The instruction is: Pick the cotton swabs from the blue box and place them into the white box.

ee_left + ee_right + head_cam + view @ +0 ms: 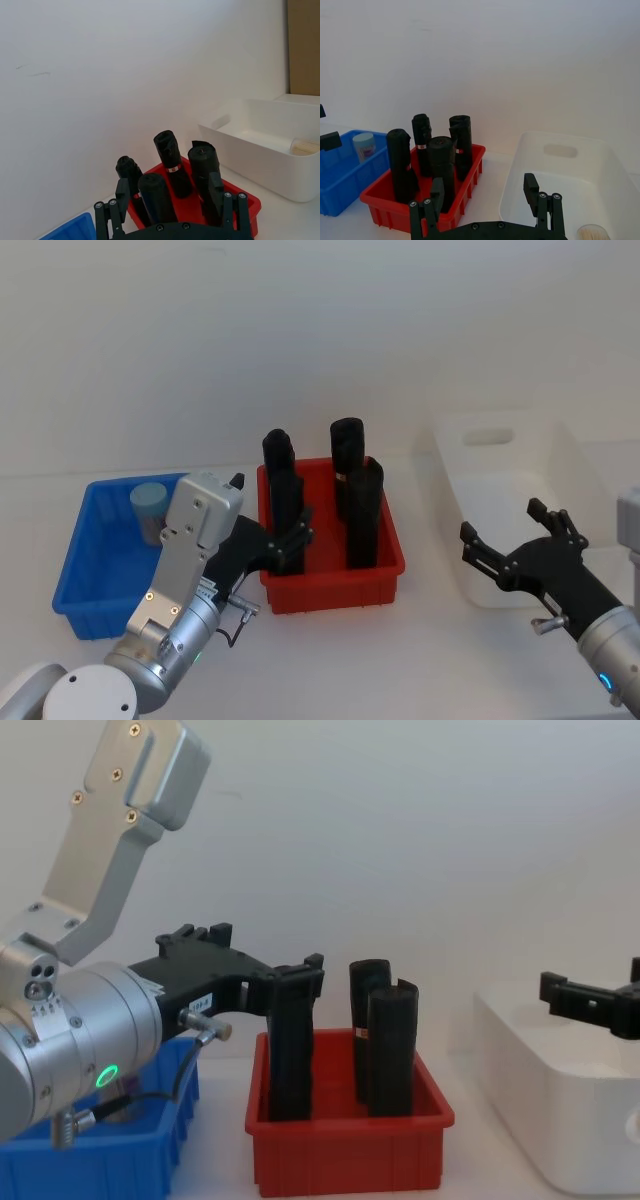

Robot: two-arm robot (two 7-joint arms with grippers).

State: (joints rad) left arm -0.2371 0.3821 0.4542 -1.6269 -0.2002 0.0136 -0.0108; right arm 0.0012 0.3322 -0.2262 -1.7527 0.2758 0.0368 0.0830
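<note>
At the far left sits the blue box (72,562), with one swab tub (150,512) standing upright in its back part, pale blue lid on top. The left gripper (298,538) hangs at the left edge of the red bin (335,592), close by the nearest of four upright black rolls (362,515), its fingers (122,196) spread apart with nothing held. Further right is the white box (580,465); the right gripper (502,525) hovers above its near left part, fingers (530,186) also apart and empty. A second tub (593,233) lies inside the white box
</note>
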